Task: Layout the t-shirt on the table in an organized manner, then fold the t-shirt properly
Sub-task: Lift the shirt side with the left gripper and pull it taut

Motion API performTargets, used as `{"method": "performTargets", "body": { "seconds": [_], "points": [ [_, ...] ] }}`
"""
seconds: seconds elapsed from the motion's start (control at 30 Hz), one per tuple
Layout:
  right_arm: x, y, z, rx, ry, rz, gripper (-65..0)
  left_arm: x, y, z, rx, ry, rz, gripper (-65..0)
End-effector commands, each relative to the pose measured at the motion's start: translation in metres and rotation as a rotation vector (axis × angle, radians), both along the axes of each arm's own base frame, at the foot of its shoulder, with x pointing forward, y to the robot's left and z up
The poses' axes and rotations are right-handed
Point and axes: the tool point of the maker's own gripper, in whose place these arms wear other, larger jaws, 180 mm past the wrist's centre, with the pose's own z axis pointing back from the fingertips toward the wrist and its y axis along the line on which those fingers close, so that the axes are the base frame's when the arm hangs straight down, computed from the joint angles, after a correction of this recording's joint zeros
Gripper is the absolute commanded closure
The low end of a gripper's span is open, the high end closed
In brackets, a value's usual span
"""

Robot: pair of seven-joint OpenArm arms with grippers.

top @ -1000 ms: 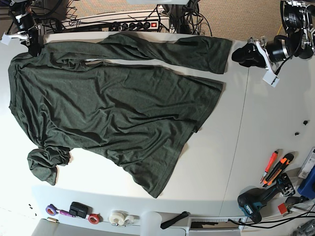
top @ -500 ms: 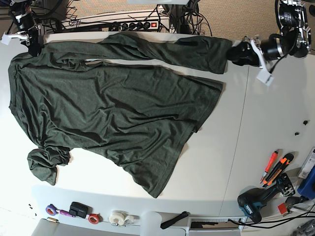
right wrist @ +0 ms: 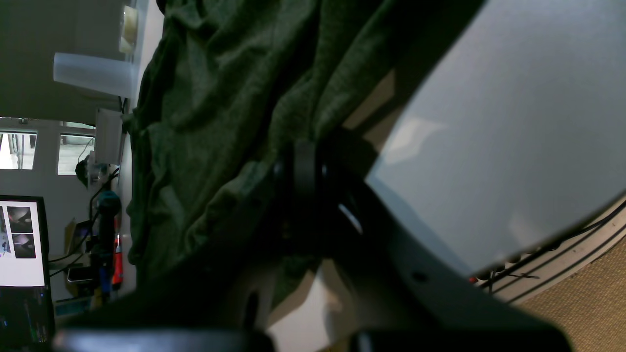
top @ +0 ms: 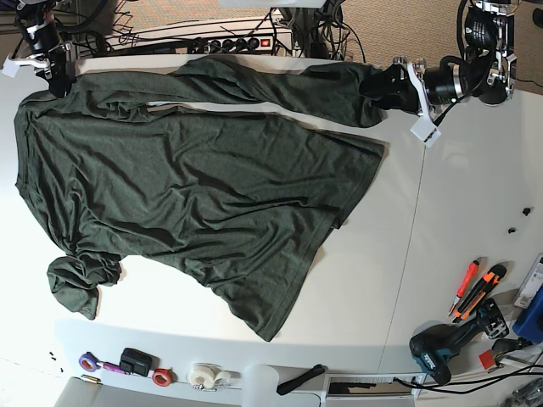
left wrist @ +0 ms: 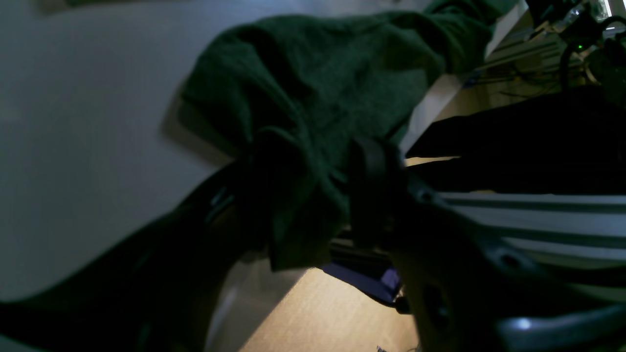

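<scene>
**Left end effector straddling the hem corner, right one pinned at the far shoulder**

Because the large dark green soft-fabric t-shirt (top: 187, 186) lies with its long axis running across the wide smooth white tabletop (top: 458, 195), everything turns on its two far-edge ends. The garment is spread but skewed: the near hem corner trails toward the tabletop's near edge, one sleeve is bunched at the collar end, and a long band of cloth is folded over along the far edge.

At the hem end of that band sits the left end effector (top: 386, 87), by far the nearer arm to it. Its wrist view shows the jaws standing well apart with the cloth corner (left wrist: 303, 146) lying between them, not yet pinched. The rest of the shirt stretches away from it toward the collar.

At the collar end, the right end effector (top: 56, 75) is closed on the shoulder fabric.

Both wrist views are dark, and the fingertips are hard to separate from the cloth. How many layers lie between the left jaws cannot be told.
</scene>
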Motion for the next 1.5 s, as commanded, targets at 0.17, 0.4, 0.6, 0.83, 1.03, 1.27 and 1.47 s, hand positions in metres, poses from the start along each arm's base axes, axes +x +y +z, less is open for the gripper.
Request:
{"method": "performTargets", "body": {
  "seconds": [0.17,0.4,0.6,0.83,1.03,1.27,1.47],
  "points": [
    [-0.007,0.005,-0.007,-0.021,0.065,0.067,0.0,-0.016,0.018,-0.020,0.132,0.073,-0.042,-1.5],
    [-0.004,0.009,-0.001,-0.024,0.029,0.095,0.0,-0.002,0.005,-0.001,0.007,0.020,0.007,0.0],
    [0.001,0.017,0.010,-0.014,-0.028,0.151,0.0,0.000,-0.013,0.029,-0.178,-0.003,-0.001,0.0],
    [0.006,0.001,0.032,-0.070,-0.023,0.235,0.0,0.007,-0.025,0.063,-0.212,-0.104,-0.051,0.0],
    [0.015,-0.017,0.052,-0.123,-0.042,0.254,0.0,0.020,-0.026,0.102,-0.194,-0.265,-0.076,0.0],
    [0.020,-0.012,0.068,-0.095,-0.093,0.303,0.0,0.021,-0.036,0.131,-0.188,-0.372,-0.122,0.0],
    [0.021,-0.013,0.069,-0.099,-0.096,0.304,0.0,0.031,-0.041,0.172,-0.183,-0.553,-0.104,0.0]
  ]
}}
